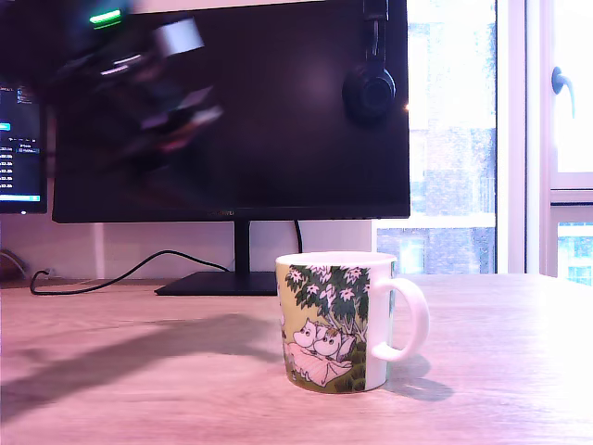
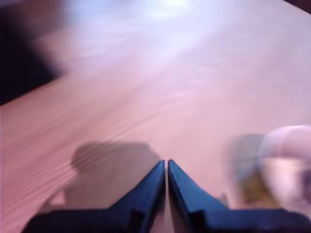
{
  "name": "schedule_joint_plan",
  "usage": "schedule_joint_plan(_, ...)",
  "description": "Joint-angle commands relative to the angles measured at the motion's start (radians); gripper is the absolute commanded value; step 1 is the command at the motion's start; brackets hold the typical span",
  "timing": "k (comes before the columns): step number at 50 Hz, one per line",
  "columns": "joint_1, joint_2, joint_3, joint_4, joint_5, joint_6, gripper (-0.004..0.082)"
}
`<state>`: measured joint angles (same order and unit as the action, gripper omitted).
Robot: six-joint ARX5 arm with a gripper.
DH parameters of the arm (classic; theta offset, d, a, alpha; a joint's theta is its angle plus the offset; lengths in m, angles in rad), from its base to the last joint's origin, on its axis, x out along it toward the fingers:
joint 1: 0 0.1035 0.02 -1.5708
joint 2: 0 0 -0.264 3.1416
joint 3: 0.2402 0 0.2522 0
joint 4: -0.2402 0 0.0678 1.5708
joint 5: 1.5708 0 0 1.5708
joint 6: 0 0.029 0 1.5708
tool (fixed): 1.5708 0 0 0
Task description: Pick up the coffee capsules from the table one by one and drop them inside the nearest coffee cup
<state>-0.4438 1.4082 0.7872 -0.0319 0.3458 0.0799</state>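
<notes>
Jaws of the gripper (image 2: pixel 166 162) are pressed together with nothing between them, and the arm (image 1: pixel 139 83) is a blur high at the exterior view's left before the monitor (image 1: pixel 278 139). No coffee capsule shows in either view, so the smart move is to find one on the desk (image 1: pixel 139 389) and part the jaws before dropping down. The coffee cup (image 1: pixel 334 320) stands upright mid-desk, handle to the exterior view's right; headphones (image 1: pixel 369 88) on the monitor and the cable (image 1: pixel 120 276) behind sit well clear.

On table (image 1: pixel 519 371): coffee cup (image 1: pixel 338 320) before monitor (image 1: pixel 232 111); headphones (image 1: pixel 369 88) hung on monitor.
</notes>
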Motion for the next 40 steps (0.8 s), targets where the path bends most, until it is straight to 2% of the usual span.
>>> schedule_joint_plan(1, 0.044, -0.045, -0.061, 0.028, 0.017, -0.013, -0.0004)
schedule_joint_plan(16, 0.297, -0.243, -0.275, 0.08, 0.043, -0.033, -0.0004)
schedule_joint_plan(17, 0.312, -0.261, -0.29, 0.084, 0.043, -0.047, -0.0004)
schedule_joint_plan(23, 0.391, -0.37, -0.365, 0.096, 0.047, -0.063, -0.0004)
schedule_joint_plan(24, 0.403, -0.392, -0.377, 0.097, 0.05, -0.082, -0.0004)
schedule_joint_plan(30, 0.439, -0.51, -0.439, 0.102, 0.065, -0.106, -0.0004)
schedule_joint_plan(31, 0.443, -0.531, -0.448, 0.101, 0.065, -0.124, -0.0004)
schedule_joint_plan(37, 0.454, -0.656, -0.496, 0.095, 0.064, -0.139, -0.0004)
schedule_joint_plan(38, 0.455, -0.681, -0.505, 0.093, 0.062, -0.161, -0.0004)
schedule_joint_plan(40, 0.455, -0.728, -0.518, 0.084, 0.058, -0.161, -0.0004)
